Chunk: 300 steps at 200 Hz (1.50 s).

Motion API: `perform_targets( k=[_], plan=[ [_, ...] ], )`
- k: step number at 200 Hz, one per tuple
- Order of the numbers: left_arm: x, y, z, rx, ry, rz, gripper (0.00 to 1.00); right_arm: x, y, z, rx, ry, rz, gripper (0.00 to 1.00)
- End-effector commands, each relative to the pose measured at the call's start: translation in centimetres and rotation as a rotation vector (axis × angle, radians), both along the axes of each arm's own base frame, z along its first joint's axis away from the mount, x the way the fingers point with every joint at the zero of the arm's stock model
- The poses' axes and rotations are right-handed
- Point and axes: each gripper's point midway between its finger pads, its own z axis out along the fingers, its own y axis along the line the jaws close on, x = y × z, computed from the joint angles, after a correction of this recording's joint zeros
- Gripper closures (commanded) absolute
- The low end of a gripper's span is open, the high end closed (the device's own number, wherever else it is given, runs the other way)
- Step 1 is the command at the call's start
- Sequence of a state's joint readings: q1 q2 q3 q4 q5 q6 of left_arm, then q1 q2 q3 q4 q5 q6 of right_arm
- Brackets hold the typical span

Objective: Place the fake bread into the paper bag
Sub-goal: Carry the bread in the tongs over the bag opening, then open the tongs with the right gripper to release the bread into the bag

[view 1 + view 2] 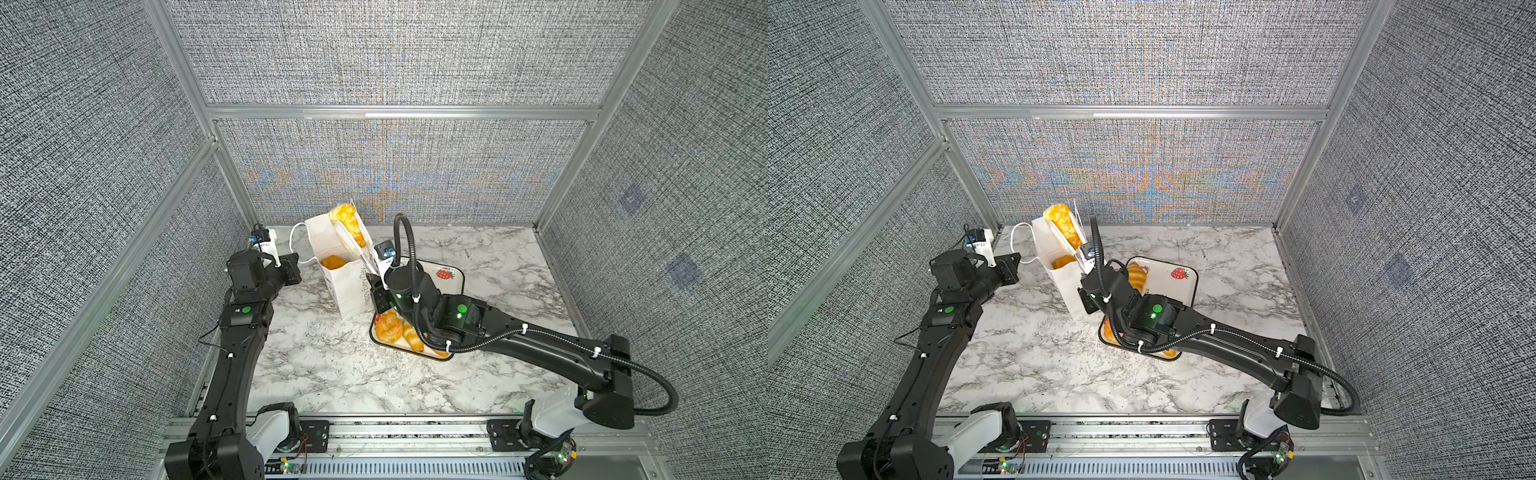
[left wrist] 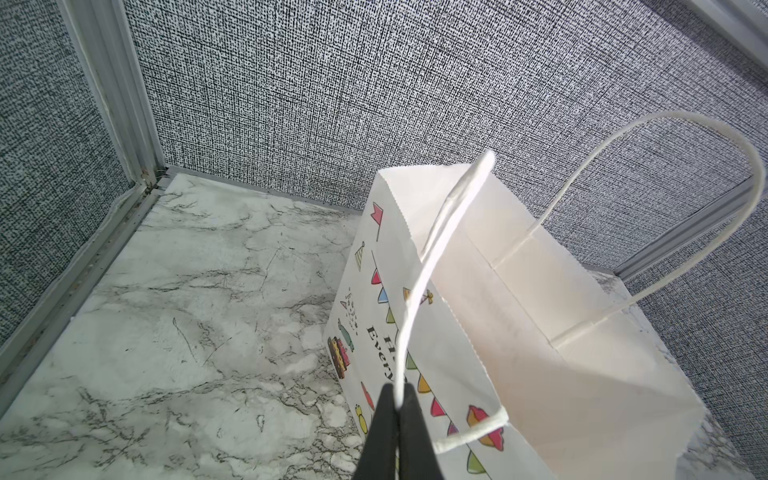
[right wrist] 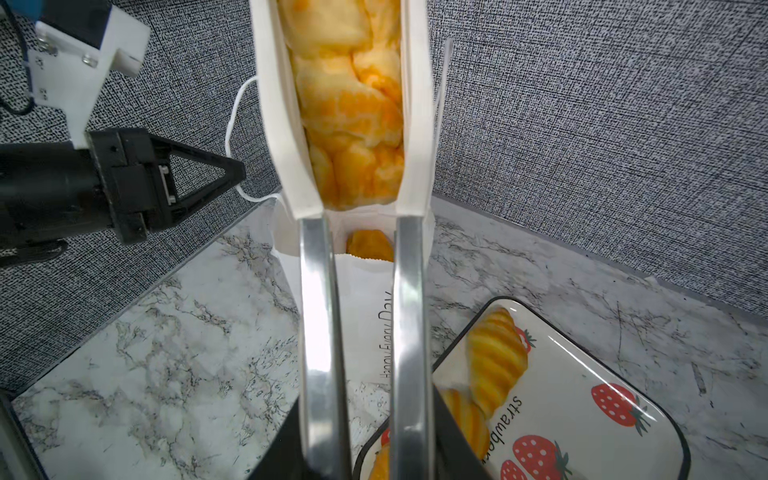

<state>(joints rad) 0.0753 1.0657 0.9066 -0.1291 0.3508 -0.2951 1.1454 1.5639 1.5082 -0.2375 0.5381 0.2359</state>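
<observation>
The braided loaf (image 3: 349,112) is up in the air over the open mouth of the paper bag (image 1: 349,286), clamped lengthwise between the white tips of the tongs (image 3: 320,311), and I hold those tongs with my right pincer (image 3: 365,457) squeezed onto their metal arms. I judge the loaf light and a little spongy, with a glossy skin that could slide. So the hold belongs along its flanks, as now, and I would tip it end-first because it looks long for the bag's opening. The bag is thin paper, stiff in its creases but easy to topple, and it stands upright on the marble tabletop (image 1: 332,374). One small roll (image 3: 370,245) already lies at its bottom. My left pincer (image 2: 395,419) is pressed together on the bag's cord handle (image 2: 419,291), which should steady it and keep the mouth open. Just beside the bag sits the strawberry-printed tray (image 3: 582,353), with a striped croissant (image 3: 496,361) lying on it. More pastries (image 1: 390,326) lie at its near end, partly hidden under my right arm, so I cannot count them.
</observation>
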Motion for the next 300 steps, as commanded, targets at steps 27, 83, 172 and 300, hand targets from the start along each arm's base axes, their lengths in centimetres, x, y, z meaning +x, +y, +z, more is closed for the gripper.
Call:
perform_targets(
  k=[27, 83, 172, 300],
  plan=[
    [0.2, 0.0, 0.4, 0.000, -0.018, -0.005, 1.00, 0.5, 2.4, -0.4, -0.007, 0.017, 0.037, 0.68],
    [0.1, -0.1, 0.5, 0.000, -0.021, -0.007, 1.00, 1.7, 2.4, -2.9, -0.035, 0.095, 0.018, 0.68],
    [0.1, -0.1, 0.4, 0.002, -0.019, -0.006, 1.00, 2.7, 2.1, -5.9, -0.052, 0.167, -0.007, 0.64],
    [0.2, -0.1, 0.3, 0.001, -0.015, -0.007, 1.00, 2.6, 1.5, -5.5, -0.033, 0.167, -0.012, 0.50]
  ],
)
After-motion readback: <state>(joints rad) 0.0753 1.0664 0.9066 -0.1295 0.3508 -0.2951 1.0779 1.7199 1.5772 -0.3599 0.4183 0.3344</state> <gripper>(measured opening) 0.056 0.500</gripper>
